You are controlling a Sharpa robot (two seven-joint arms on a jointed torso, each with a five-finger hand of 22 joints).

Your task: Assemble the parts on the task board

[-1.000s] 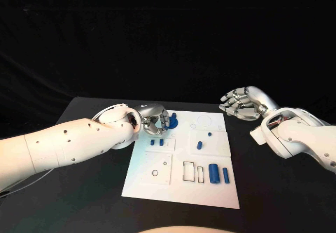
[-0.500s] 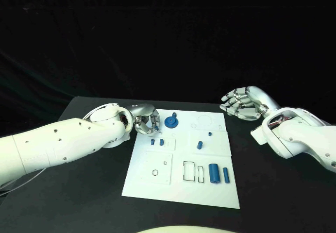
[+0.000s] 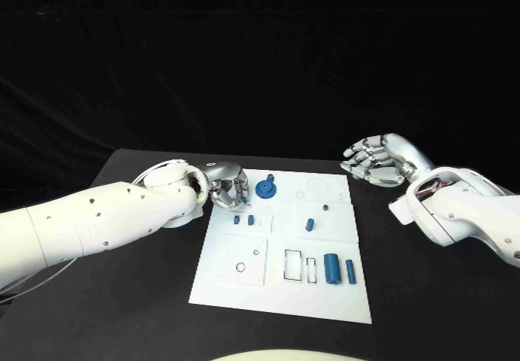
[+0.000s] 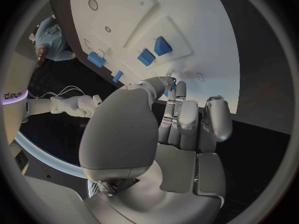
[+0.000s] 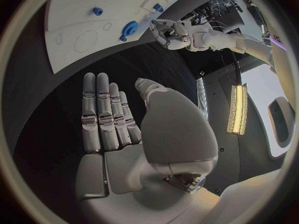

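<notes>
The white task board [image 3: 325,301] lies in the middle of the black table. A round blue part with a knob [image 3: 267,188] stands near the board's far left corner. My left hand [image 3: 228,188] hovers just left of this part with its fingertips close to it and a small blue part held between them. In the left wrist view the left hand [image 4: 181,129] has its thumb near its fingertips, with a bit of blue between them. Two small blue parts [image 3: 244,220] lie in front of it. My right hand [image 3: 377,159] hangs open off the board's far right corner, its fingers [image 5: 102,109] straight.
More blue parts lie on the board: a short peg [image 3: 310,223], a tiny piece [image 3: 325,207], and two cylinders [image 3: 339,270] beside a rectangular recess [image 3: 294,265]. Black table lies on both sides of the board.
My left hand was close to the round blue part, which still stands on the board, and drew back a little to the left. The right hand has stayed still.
</notes>
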